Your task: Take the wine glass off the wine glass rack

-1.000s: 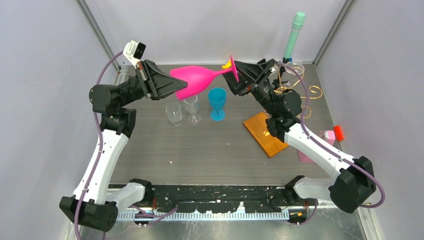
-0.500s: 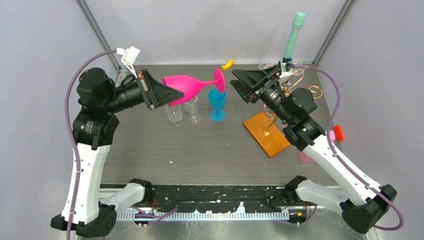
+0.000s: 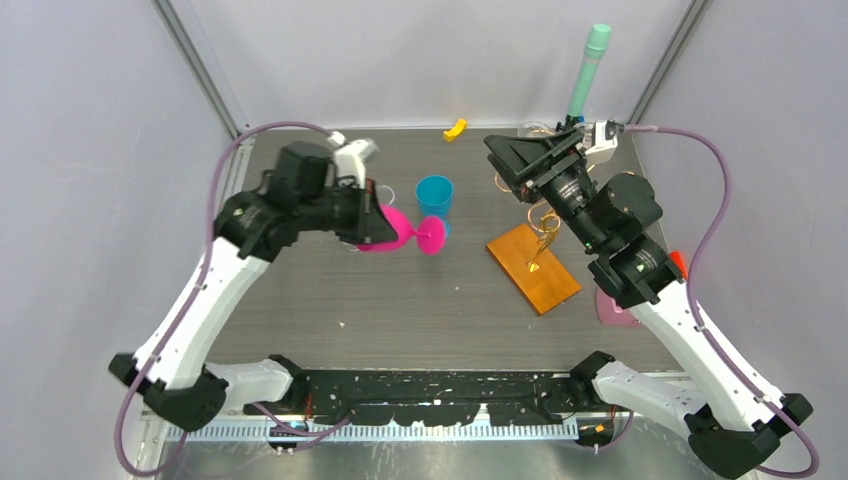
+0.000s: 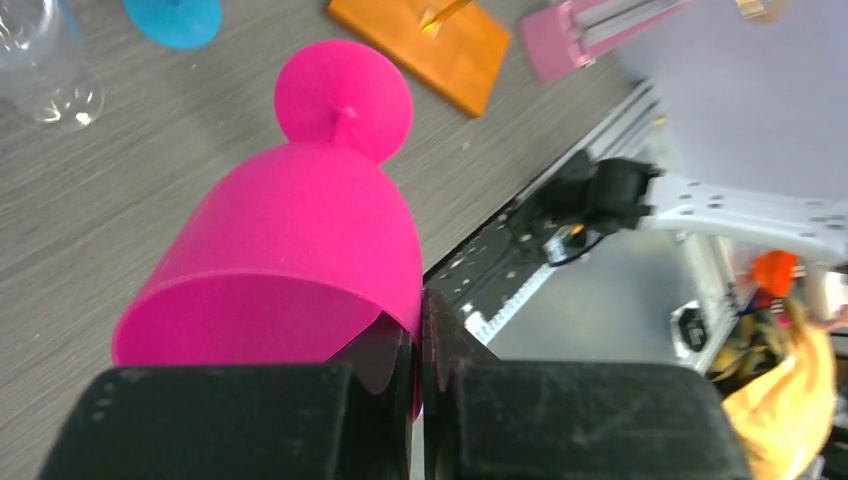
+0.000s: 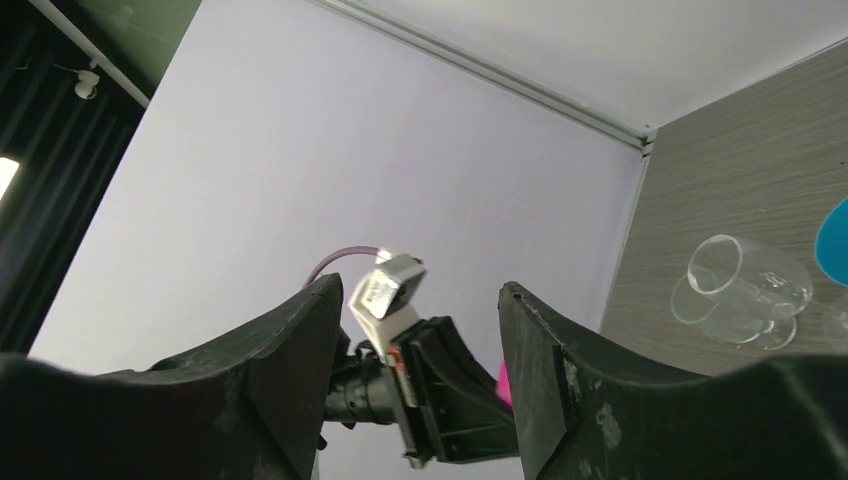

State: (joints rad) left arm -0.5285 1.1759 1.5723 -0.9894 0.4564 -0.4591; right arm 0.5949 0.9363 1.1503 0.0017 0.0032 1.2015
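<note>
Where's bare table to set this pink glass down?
Widest free patch: the near table, between the pink glass in the left gripper, the wooden base and the arm bases. Crowded behind: teal glass, clear glass.

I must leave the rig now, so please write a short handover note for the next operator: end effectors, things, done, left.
Left end effector: shut on the pink wine glass, pinching its bowl rim.
Right end effector: open, empty, raised.
Wine glass rack: on the table, right of centre, apart from the glass.
Done: glass off the rack.
Left: probably set it down, release.
</note>
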